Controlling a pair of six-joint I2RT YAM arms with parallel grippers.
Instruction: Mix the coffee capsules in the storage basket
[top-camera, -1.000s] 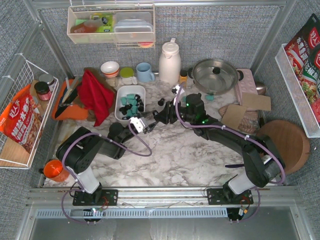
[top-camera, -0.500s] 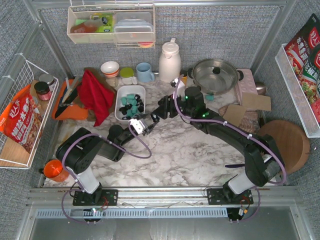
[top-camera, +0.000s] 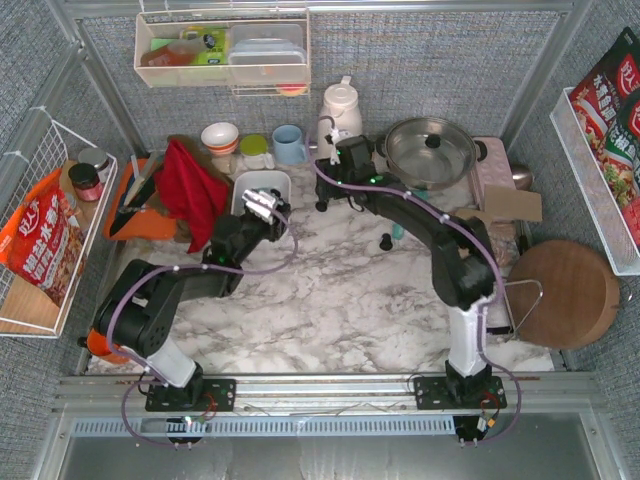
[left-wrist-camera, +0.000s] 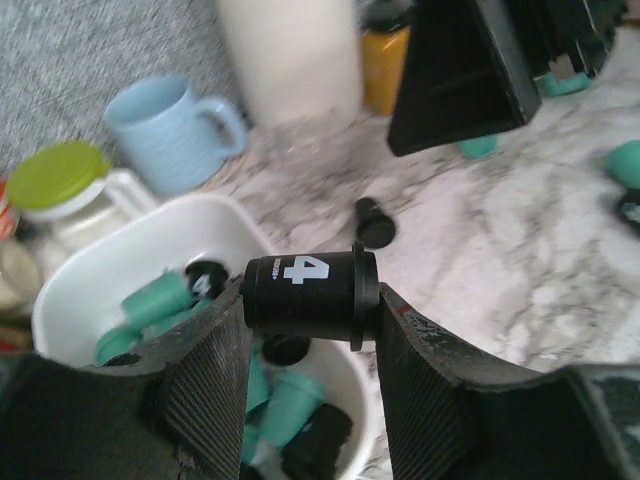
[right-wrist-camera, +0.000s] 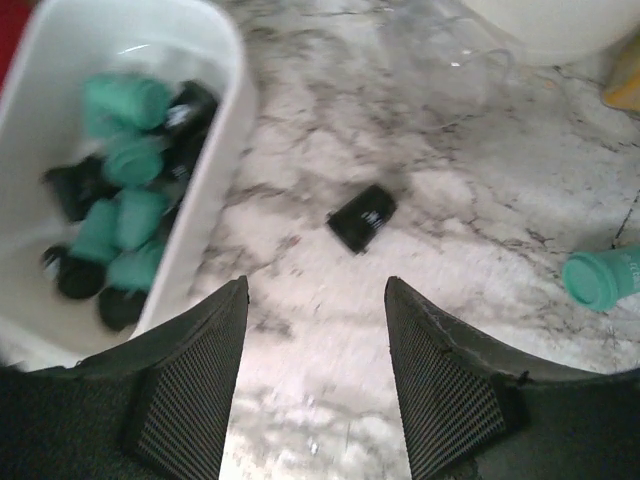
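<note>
A black capsule (left-wrist-camera: 300, 292) marked 4 is clamped sideways in the left end effector (left-wrist-camera: 310, 300), right over the storage basket (left-wrist-camera: 95, 285), whose near end is hidden behind the fingers. The right end effector (right-wrist-camera: 315, 295) is spread wide, nothing held, above the worktop (right-wrist-camera: 330, 90). Teal and black coffee capsules (right-wrist-camera: 125, 215) are piled in the basket, pretty blurred. A black pod (right-wrist-camera: 362, 218) and a teal pod (right-wrist-camera: 603, 277), cut off by the frame edge, are seen lying loose on the marble
</note>
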